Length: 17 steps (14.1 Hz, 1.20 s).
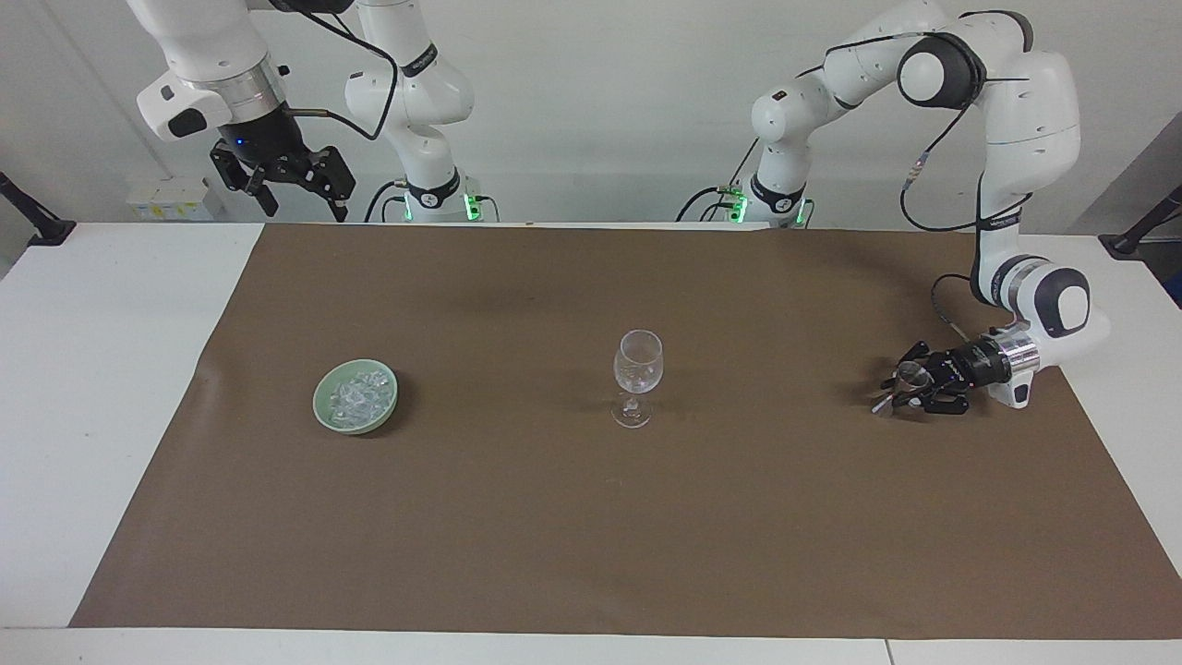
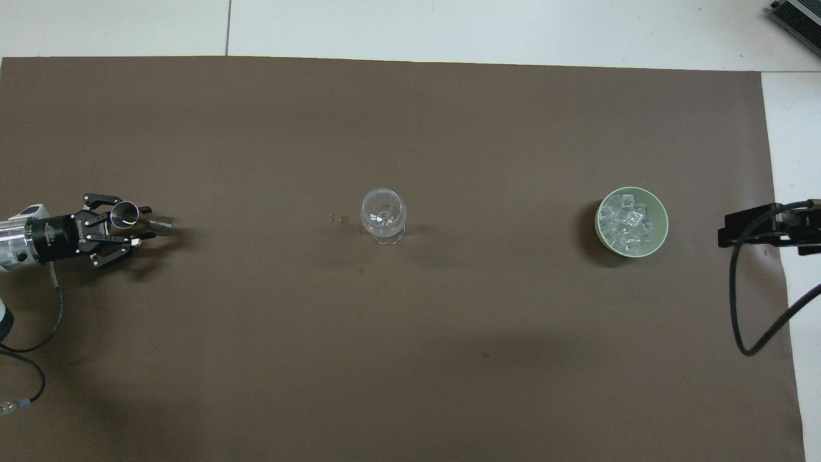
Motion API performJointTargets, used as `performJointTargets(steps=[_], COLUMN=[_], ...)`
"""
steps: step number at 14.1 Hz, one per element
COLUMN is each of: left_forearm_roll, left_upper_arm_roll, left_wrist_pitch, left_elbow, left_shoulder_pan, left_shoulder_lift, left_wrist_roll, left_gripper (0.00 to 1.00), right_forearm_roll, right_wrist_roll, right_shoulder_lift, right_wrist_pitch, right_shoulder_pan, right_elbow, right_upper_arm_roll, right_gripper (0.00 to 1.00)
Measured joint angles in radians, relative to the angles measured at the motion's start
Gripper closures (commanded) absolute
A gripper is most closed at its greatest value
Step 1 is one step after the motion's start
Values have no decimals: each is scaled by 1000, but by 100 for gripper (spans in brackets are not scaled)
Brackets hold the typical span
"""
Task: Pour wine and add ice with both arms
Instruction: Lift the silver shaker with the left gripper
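A clear wine glass (image 1: 637,368) (image 2: 383,215) stands upright mid-mat. The ice (image 1: 358,392) (image 2: 625,221) is a heap of clear chunks in a pale green bowl (image 1: 319,406) (image 2: 664,221) toward the right arm's end. My left gripper (image 1: 891,390) (image 2: 147,222) lies low and level at the left arm's end, open, one finger on each side of a small metal jigger (image 1: 910,372) (image 2: 125,215) that looks tilted. My right gripper (image 1: 305,209) is open and empty, high over the table's edge by its base.
A brown mat (image 1: 591,536) covers the white table (image 1: 102,369). A few small drops (image 2: 340,219) lie on the mat beside the wine glass. A black cable (image 2: 737,308) hangs from the right arm at the mat's end.
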State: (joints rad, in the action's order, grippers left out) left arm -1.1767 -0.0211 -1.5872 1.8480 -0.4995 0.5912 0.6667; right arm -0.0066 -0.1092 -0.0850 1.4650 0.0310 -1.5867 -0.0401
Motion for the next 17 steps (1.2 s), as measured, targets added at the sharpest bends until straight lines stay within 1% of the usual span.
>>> performJointTargets(steps=[3,4,5,6,7,17], left_forearm_roll=[-3,-5,-6,-6,-6,-16], left_upper_arm_roll=[0,0,0,0,0,-3], left_wrist_pitch=[3,5,5,6,6,30], left_elbow=[0,-1,-1,-1,-1,-5], left_shoulder_pan=[0,0,0,0,0,6], left_shoulder_lift=[0,0,0,0,0,1], left_wrist_roll=[-1,-1,-1,-1,-1,-5], left_gripper=[87,87,93,95,100,100], right_forearm_roll=[0,0,0,0,0,0], right_wrist_roll=[0,0,0,0,0,0], right_shoulder_lift=[0,0,0,0,0,0], right_wrist_pitch=[0,0,0,0,0,0], right_shoulder_pan=[0,0,0,0,0,0], right_elbow=[0,0,0,0,0,0], right_upper_arm_roll=[0,0,0,0,0,0], right_gripper=[0,0,0,0,0,0])
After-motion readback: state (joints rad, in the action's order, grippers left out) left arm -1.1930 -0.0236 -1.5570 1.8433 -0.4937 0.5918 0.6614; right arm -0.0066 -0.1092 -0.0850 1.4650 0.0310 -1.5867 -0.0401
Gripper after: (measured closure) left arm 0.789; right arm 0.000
